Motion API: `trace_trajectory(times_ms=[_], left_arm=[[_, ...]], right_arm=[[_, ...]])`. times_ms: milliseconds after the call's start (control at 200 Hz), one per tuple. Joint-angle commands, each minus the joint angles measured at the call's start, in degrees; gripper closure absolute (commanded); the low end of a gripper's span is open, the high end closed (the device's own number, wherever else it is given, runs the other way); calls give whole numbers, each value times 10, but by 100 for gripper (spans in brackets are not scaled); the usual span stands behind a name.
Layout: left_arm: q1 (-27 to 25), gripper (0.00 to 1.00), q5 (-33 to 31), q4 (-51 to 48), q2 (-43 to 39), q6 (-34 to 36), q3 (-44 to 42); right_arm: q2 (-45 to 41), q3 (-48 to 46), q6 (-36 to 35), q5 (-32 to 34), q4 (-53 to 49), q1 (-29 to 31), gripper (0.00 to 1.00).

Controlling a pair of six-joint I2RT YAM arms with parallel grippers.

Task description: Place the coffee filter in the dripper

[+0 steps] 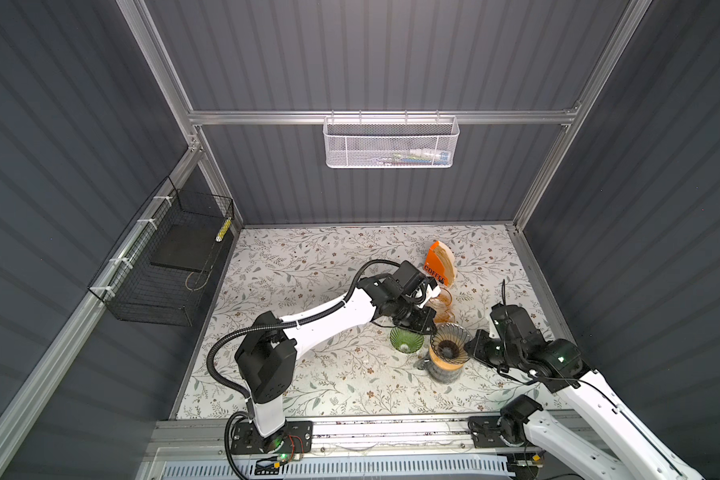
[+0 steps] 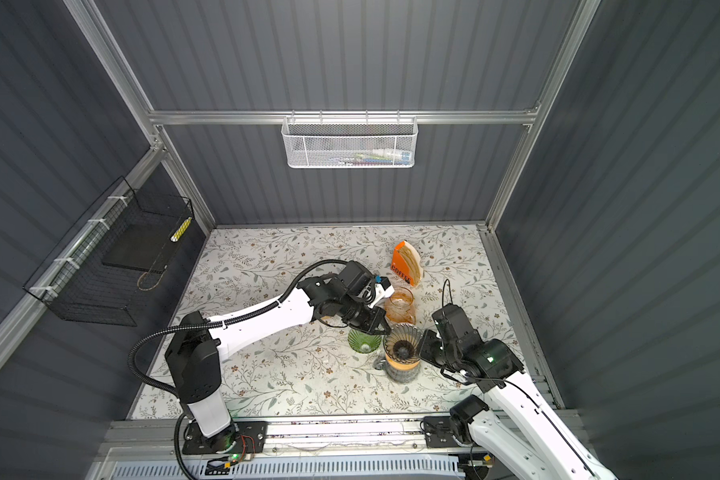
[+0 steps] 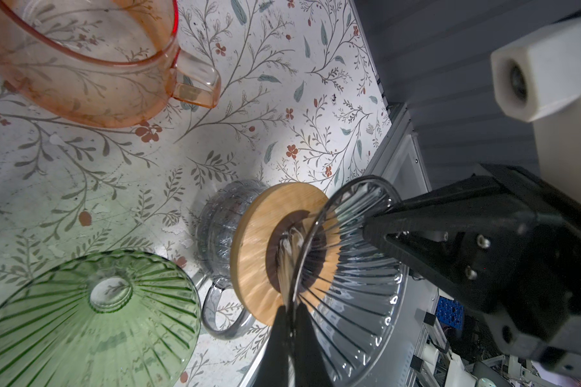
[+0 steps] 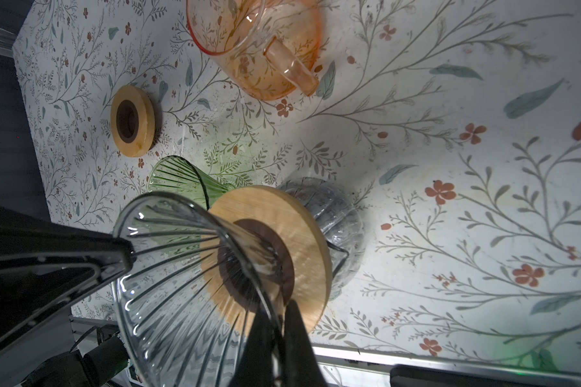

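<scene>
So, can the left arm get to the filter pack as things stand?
Probably not: its jaws are shut on the rim of the clear dripper, and the orange pitcher stands between them and the filter pack. Once released, going over it looks feasible.

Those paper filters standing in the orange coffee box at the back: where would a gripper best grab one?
Probably the top paper edge of the filters, pinched from above. The orange box stands upright and covers their front face, so only the pale edge peeking past it at the top and one side is free.
</scene>
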Motion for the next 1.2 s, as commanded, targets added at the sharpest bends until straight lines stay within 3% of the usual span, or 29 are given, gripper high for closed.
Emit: trace_trajectory(times_ms=[0, 836, 1191], left_arm=[[-37, 98, -28, -77, 46, 40, -27], [-37, 98, -47, -82, 31, 42, 13], [-37, 97, -46, -82, 27, 43, 26]], right_arm=[[25, -43, -11, 34, -49, 5, 100], [43, 7, -40, 44, -40, 4, 100], [42, 23, -43, 44, -42, 4, 93]])
